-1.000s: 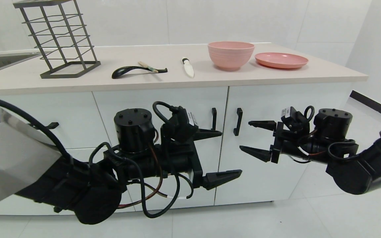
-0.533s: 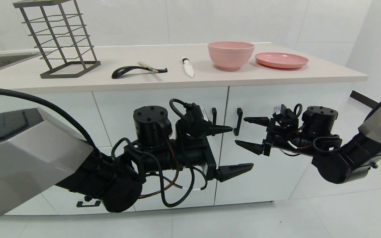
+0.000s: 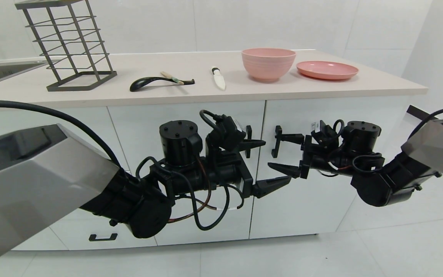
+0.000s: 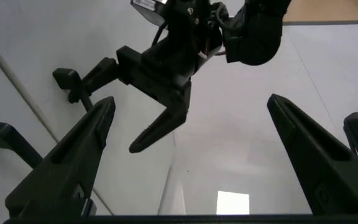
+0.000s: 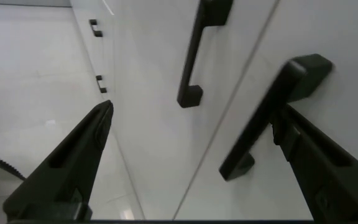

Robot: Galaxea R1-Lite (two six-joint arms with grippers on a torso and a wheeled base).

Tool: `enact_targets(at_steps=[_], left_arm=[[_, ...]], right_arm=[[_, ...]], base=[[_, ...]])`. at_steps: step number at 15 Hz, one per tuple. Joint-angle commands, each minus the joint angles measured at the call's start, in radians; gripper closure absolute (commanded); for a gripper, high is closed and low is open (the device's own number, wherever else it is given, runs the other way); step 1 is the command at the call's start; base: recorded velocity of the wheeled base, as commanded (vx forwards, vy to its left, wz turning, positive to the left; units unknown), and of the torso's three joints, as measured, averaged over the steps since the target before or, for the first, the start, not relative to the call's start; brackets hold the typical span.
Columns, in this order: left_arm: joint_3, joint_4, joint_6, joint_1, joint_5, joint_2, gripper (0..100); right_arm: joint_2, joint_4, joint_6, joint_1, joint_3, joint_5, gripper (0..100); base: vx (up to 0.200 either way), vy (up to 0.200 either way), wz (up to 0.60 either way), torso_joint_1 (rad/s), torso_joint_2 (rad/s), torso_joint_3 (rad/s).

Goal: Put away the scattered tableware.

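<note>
Both our claws are spread wide: the right claw (image 3: 276, 151) has its upper finger right at the right-hand door handle (image 3: 277, 141), and the left claw (image 3: 277, 161) sits just beside it near the left-hand door handle (image 3: 248, 141), so we reckon we're opening the cupboard (image 3: 313, 207). To do it well we'd get that handle fully between the fingers before closing, and keep the nearly touching claws from bumping. The bowl (image 3: 268, 63), plate (image 3: 327, 70), knife (image 3: 218, 79) and spoon (image 3: 148, 82) all sit up on the counter (image 3: 321, 88), with the wire rack (image 3: 71, 46) towards its left end.
</note>
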Motion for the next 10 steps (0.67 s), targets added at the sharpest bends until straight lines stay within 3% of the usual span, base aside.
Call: enact_targets(at_steps=[1, 7, 10], left_arm=[[-0.002, -0.001, -0.001, 0.007, 0.000, -0.004, 0], [-0.045, 0.004, -0.002, 0.015, 0.003, 0.007, 0], [-0.088, 0.007, -0.004, 0.016, 0.063, 0.033, 0]], right_arm=[[0.018, 0.000, -0.001, 0.013, -0.014, 0.022, 0], [0.010, -0.032, -0.004, 0.013, 0.019, 0.135, 0], [-0.039, -0.100, -0.004, -0.007, 0.134, 0.141, 0]], base=[[0.000, 0.000, 0.00, 0.000, 0.00, 0.000], [0.000, 0.000, 0.00, 0.000, 0.00, 0.000], [0.000, 0.000, 0.00, 0.000, 0.00, 0.000]])
